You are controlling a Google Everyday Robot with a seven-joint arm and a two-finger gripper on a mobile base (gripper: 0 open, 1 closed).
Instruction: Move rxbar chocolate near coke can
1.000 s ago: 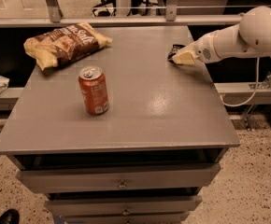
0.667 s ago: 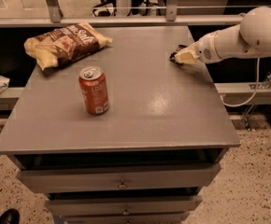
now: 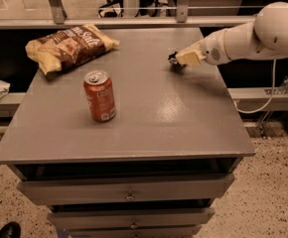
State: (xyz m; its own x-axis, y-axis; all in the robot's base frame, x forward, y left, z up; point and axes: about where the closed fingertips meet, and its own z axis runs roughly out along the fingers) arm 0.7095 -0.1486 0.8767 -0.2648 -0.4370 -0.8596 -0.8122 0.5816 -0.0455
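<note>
The coke can stands upright on the left-middle of the grey table, red-orange with a silver top. My gripper reaches in from the right on a white arm and hovers just above the table's far right part. A small dark piece, the rxbar chocolate, shows at its tip, mostly hidden by the gripper. The gripper is shut on it. The bar is well to the right of the can and farther back.
A large tan-and-brown chip bag lies at the table's back left corner. Drawers sit under the tabletop. A rail runs behind the table. A white cable hangs at the right.
My gripper has moved a little to the left over the table, toward the middle, with the dark bar at its tip. The can and the chip bag have not moved.
</note>
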